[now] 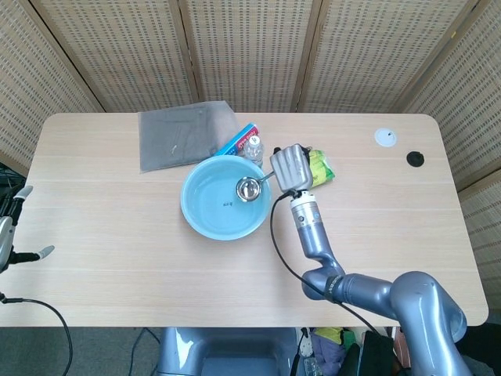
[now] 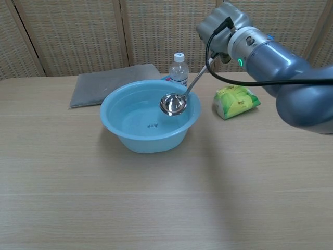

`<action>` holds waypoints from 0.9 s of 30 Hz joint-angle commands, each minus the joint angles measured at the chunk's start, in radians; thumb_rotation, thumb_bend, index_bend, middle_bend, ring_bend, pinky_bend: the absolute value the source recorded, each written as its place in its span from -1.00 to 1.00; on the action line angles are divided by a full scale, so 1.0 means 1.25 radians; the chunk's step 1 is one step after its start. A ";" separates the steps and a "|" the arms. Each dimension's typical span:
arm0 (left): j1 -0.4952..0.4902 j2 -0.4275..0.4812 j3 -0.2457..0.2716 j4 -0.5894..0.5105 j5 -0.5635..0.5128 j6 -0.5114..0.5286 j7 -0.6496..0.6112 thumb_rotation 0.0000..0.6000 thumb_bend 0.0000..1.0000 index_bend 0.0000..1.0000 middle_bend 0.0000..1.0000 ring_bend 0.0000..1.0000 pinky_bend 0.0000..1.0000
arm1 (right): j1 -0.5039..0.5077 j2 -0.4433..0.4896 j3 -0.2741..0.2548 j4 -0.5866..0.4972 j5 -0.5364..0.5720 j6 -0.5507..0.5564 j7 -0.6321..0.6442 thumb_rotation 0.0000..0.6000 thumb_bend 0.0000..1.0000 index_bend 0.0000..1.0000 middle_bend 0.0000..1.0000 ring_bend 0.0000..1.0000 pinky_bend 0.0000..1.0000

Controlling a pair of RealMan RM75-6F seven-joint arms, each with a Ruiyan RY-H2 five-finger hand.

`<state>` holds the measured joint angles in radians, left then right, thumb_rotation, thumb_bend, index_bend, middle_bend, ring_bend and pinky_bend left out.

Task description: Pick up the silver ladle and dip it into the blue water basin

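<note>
The blue water basin [image 1: 225, 197] [image 2: 149, 115] sits mid-table. My right hand [image 1: 289, 166] [image 2: 221, 23] holds the silver ladle by the top of its handle, above the basin's right rim. The ladle's bowl [image 1: 248, 188] [image 2: 173, 104] hangs inside the basin on its right side, with the handle slanting up to the hand. Whether the bowl touches the water cannot be told. My left hand [image 1: 9, 235] shows at the far left edge of the head view, off the table, fingers apart and holding nothing.
A grey cloth [image 1: 185, 133] [image 2: 110, 82] lies behind the basin. A small water bottle [image 1: 253, 149] [image 2: 178, 67] and a blue box [image 1: 238, 139] stand at the basin's back rim. A green packet [image 1: 318, 167] [image 2: 237, 101] lies right of it. A white disc [image 1: 384, 137] and black knob [image 1: 415, 159] sit far right.
</note>
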<state>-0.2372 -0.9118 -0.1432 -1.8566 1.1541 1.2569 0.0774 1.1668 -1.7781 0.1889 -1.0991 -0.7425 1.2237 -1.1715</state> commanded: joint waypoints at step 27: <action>-0.019 -0.001 -0.008 0.023 -0.045 -0.032 -0.008 1.00 -1.00 -1.00 -1.00 -1.00 -1.00 | 0.027 -0.116 -0.057 0.190 -0.172 -0.093 -0.216 1.00 0.57 0.64 0.78 0.82 1.00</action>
<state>-0.2614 -0.9131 -0.1534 -1.8286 1.0990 1.2162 0.0676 1.2076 -1.9245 0.1210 -0.8516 -0.9541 1.1153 -1.4321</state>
